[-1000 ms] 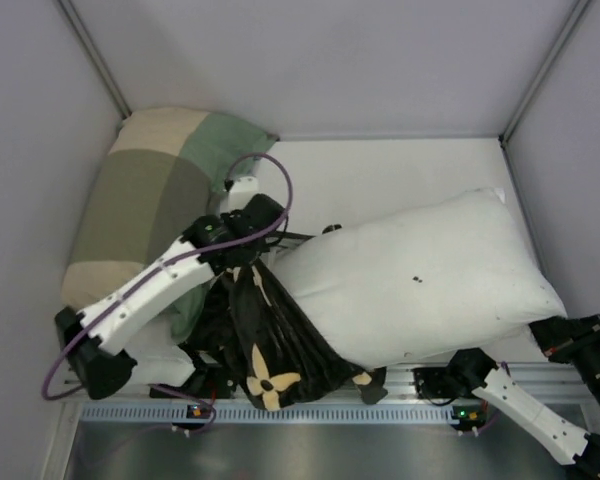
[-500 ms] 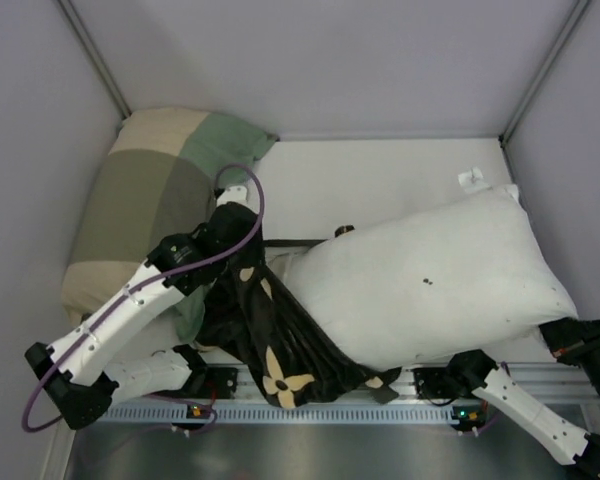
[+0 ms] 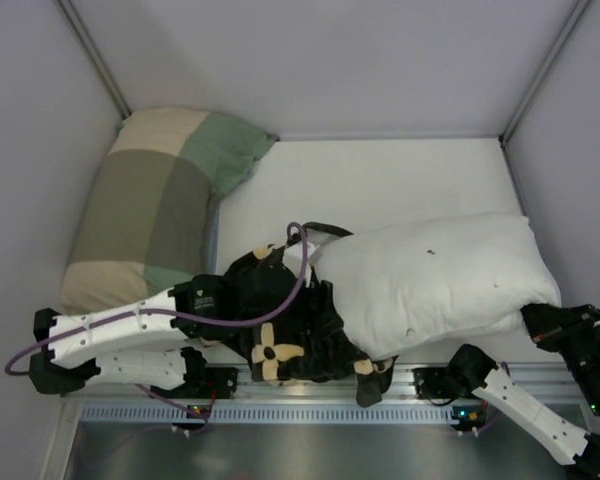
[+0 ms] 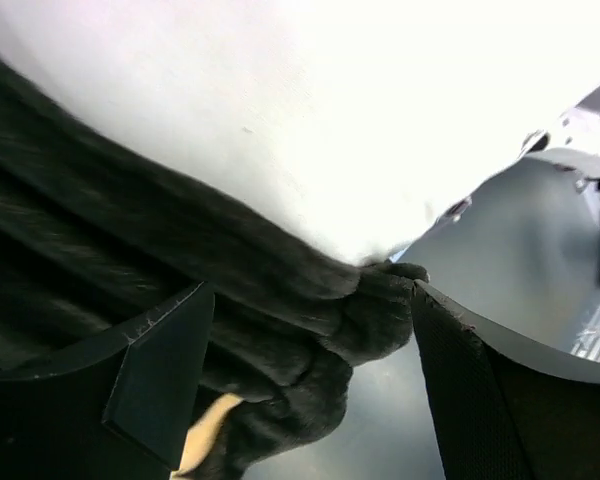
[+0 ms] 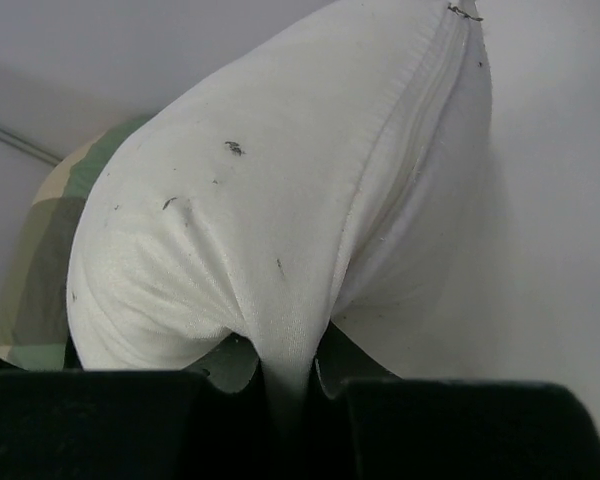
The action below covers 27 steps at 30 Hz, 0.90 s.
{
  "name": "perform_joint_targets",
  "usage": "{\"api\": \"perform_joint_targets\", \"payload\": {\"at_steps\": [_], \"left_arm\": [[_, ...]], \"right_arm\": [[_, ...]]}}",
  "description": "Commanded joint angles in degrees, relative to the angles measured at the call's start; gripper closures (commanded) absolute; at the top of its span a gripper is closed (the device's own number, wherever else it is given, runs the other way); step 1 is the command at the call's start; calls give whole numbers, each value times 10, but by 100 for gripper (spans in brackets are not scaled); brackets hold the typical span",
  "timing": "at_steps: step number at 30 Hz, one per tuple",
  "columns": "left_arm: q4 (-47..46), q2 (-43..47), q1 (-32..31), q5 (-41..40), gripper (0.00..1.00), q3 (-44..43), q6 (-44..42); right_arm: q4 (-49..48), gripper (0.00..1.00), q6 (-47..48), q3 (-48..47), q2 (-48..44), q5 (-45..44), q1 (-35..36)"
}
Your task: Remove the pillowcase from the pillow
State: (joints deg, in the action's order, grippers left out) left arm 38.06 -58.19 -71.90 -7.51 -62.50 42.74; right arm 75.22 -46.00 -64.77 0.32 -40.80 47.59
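Note:
The white pillow [image 3: 435, 280] lies across the right half of the table. Its left end still sits in the black pillowcase [image 3: 300, 345], which is bunched in a heap with a cream flower showing near the front edge. In the left wrist view my left gripper [image 4: 310, 300] is open, its jaws wide apart around a roll of black pillowcase [image 4: 230, 290] under the white pillow [image 4: 310, 110]. No finger presses the cloth. My right gripper [image 5: 285, 385] is shut on a pinched fold of the pillow [image 5: 280, 200] at its near right corner [image 3: 528, 318].
A green, beige and olive patchwork pillow [image 3: 150, 200] leans in the back left corner. The metal rail [image 3: 330, 410] with the arm bases runs along the front edge. Grey walls close in the left, back and right sides.
My left gripper went from shut on the pillowcase to open and swung down toward the front edge. The pillowcase dropped from a raised stretch into a heap. The pillow settled lower and to the right.

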Motion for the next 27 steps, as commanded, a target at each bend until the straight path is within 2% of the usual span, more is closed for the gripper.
{"api": "perform_joint_targets", "payload": {"at_steps": [1,2,6,10,12,13,14,16,17,18,23,27], "left_arm": [[-26,-66,-67,-86,18,11,68],[-26,-80,-98,-99,18,10,75],[11,-161,-147,-173,18,-9,114],[116,-242,-177,-236,19,-28,170],[151,-254,-186,-262,25,-27,210],[165,-259,-189,-276,32,-21,221],[188,-257,-192,-280,49,-17,232],[197,-241,-199,-282,75,4,256],[197,-231,-208,-280,93,13,264],[197,-207,-212,-279,100,23,281],[197,-116,-241,-252,100,104,327],[214,11,-278,-253,100,146,394]], "right_arm": [[-75,100,7,9,5,1,3],[-75,100,7,11,5,4,3],[-74,100,10,6,-1,3,3],[-55,100,11,-12,-1,-7,3],[-50,100,12,-19,-1,-13,3],[-49,100,13,-21,-1,-14,4],[-49,100,14,-22,-1,-18,3],[-48,100,18,-27,-1,-24,4],[-47,100,22,-31,-1,-33,3],[-46,100,24,-40,-1,-37,3],[-46,100,47,-96,9,-85,4],[-63,100,73,-163,27,-128,4]]}}
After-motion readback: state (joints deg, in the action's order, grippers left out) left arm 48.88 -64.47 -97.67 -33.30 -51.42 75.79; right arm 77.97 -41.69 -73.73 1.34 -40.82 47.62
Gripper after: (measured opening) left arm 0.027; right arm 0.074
